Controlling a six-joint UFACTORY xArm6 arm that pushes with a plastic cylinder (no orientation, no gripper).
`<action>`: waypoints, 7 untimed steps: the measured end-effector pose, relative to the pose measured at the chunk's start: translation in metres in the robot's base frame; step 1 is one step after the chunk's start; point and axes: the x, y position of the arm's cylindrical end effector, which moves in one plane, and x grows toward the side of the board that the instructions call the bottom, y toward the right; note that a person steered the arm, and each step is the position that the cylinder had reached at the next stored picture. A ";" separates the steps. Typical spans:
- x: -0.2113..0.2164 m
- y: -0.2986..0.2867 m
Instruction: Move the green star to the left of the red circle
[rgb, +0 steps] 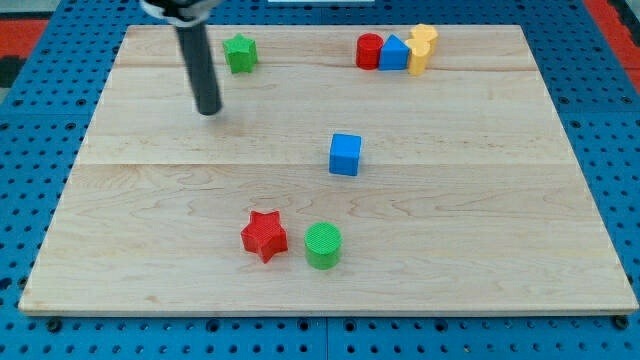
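Observation:
The green star (240, 53) lies near the view's top, left of centre, on the wooden board (480, 240). The red circle (369, 51) sits further right along the top, touching a blue triangle (395, 53) with two yellow blocks (421, 47) on its right. My tip (208, 110) is the lower end of the dark rod. It rests on the board below and slightly left of the green star, apart from it. A wide stretch of board separates the star from the red circle.
A blue cube (345, 154) stands near the board's middle. A red star (264, 236) and a green circle (322, 245) sit side by side near the view's bottom. A blue pegboard (40, 120) surrounds the board.

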 end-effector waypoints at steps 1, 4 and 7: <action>-0.054 -0.044; -0.077 0.032; -0.070 0.132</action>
